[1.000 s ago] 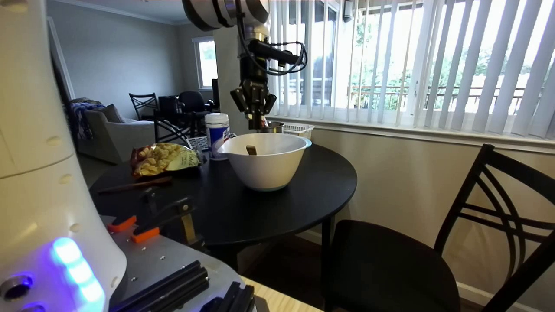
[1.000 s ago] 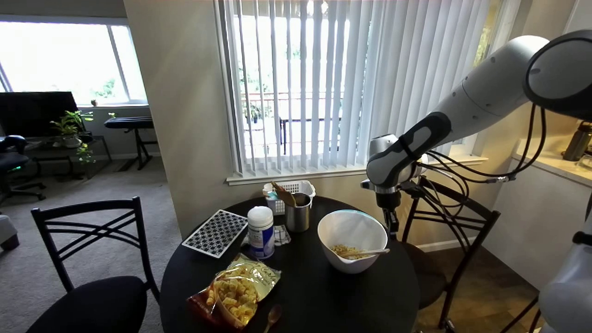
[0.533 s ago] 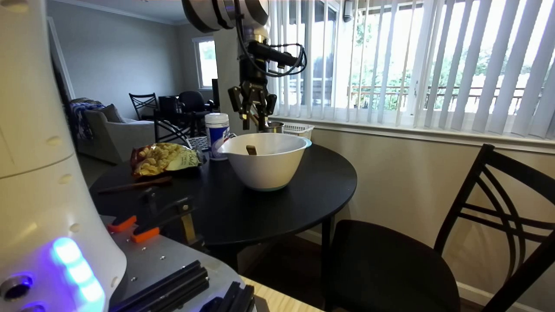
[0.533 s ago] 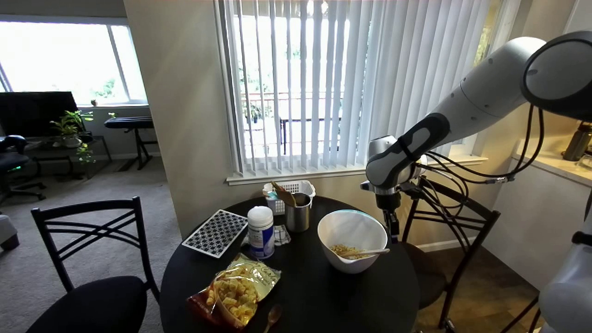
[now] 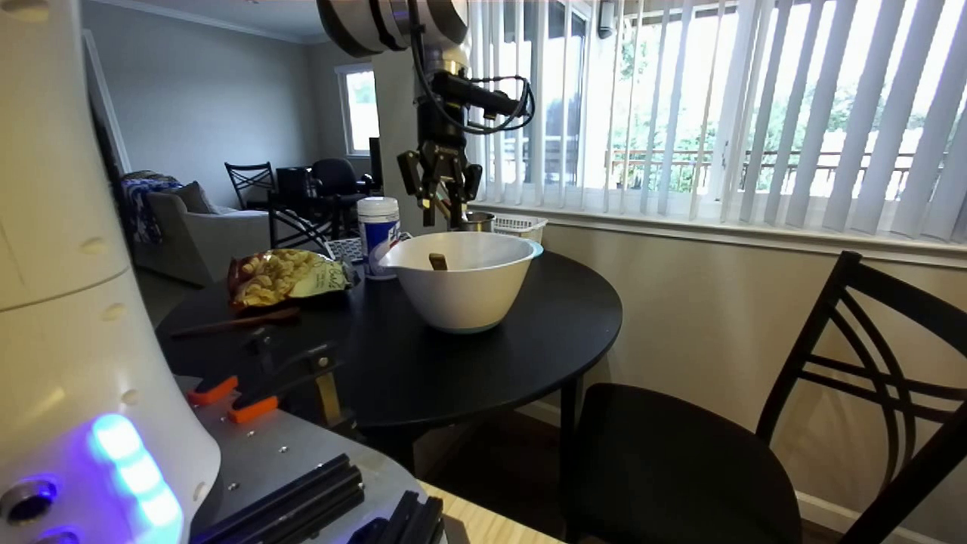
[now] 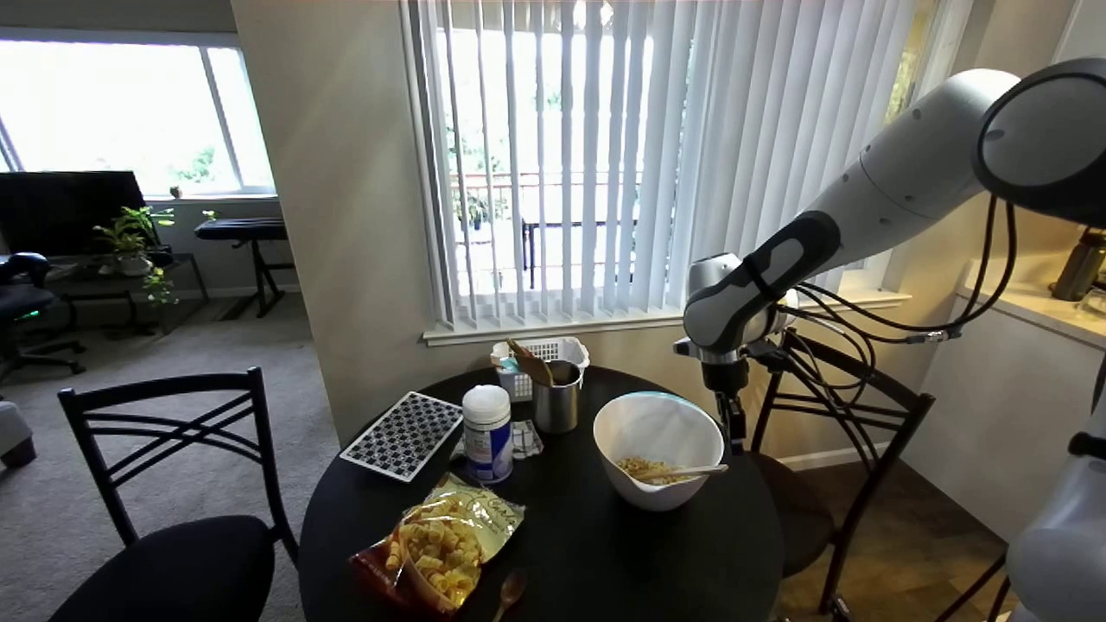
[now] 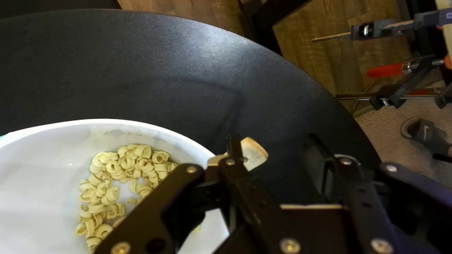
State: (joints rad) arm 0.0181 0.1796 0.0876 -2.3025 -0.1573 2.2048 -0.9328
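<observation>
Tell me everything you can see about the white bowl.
The white bowl is deep and plastic-looking, with a blue patch on its rim, apparently a pouring lip opposite, and a bluish base edge. It stands upright on the black table, holding curled pasta and a wooden-looking utensil whose handle crosses the rim. The open end effector hovers close, apparently not touching.

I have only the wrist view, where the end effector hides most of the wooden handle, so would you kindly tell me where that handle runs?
Observer: An exterior view shows the wooden handle slanting over the rim of the white bowl and down to the pasta-like curls.
Operator: Thank you; does there seem to be clearance above its outer end?
Observer: There does: in an exterior view, the end effector shows higher than that outer end, with a visible gap between them in the picture.
</observation>
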